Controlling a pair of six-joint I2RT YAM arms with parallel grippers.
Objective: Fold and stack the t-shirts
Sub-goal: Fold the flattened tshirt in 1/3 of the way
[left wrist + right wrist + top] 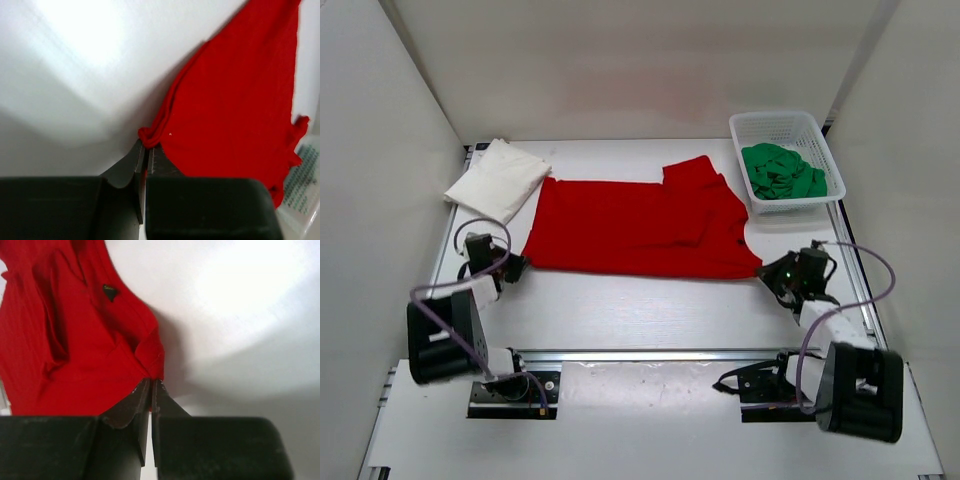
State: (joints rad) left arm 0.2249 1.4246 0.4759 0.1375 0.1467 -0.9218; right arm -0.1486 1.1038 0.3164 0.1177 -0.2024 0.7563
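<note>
Cloth bunches at the tips of the left fingers (159,162), which are pressed together on the near left corner of the red t-shirt (235,110). The right fingers (131,402) pinch its near right corner the same way. Between them the shirt lies spread across the middle of the tabletop (640,310). The white t-shirt (498,178) lies folded at the far left, just beside the red one. The green t-shirt (780,170) sits crumpled in the white basket (790,118) at the far right.

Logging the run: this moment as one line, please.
left claw: shut on red t-shirt, near left corner | right claw: shut on red t-shirt, near right corner | white t-shirt: folded | green t-shirt: in basket
</note>
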